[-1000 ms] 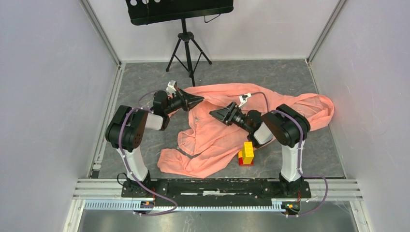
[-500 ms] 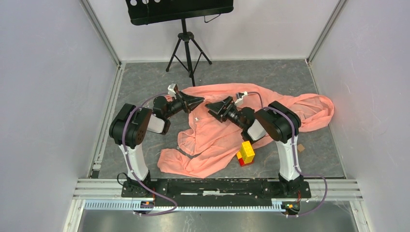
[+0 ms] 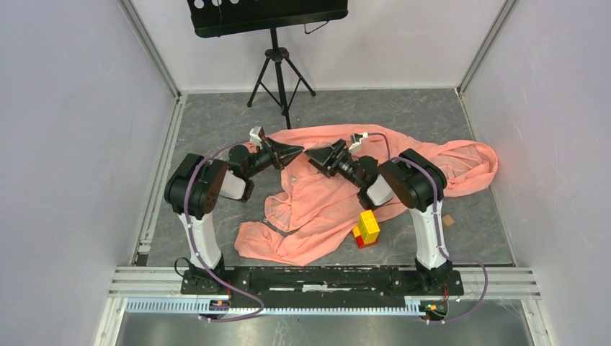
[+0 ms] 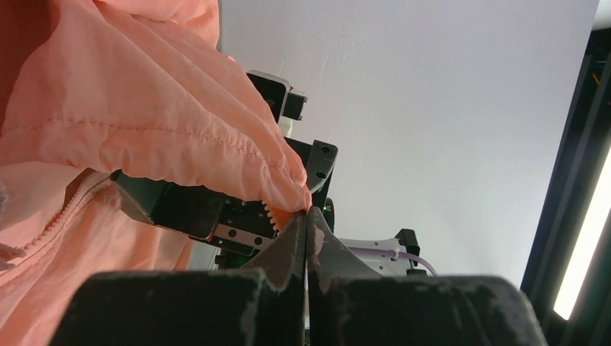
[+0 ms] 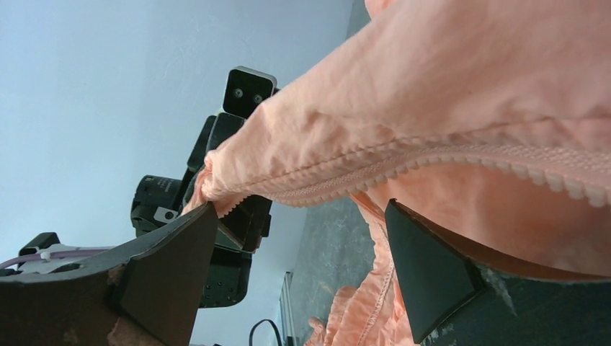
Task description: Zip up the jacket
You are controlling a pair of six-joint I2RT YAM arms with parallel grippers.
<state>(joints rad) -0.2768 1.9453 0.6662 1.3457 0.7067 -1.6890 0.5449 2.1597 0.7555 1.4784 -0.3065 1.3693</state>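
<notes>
Both at jacket edge: left jaws pinching, right jaws spread.

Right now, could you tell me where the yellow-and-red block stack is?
In the top view, the yellow-and-red block stack stands right of centre, by the near edge of the jacket, just left of the right arm.

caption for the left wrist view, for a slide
Left gripper pinches the jacket at its zipper edge.

Bright, even light, soft shadows. A light strip glares in the left wrist view's right edge; jacket stitching looks sharp.
</notes>
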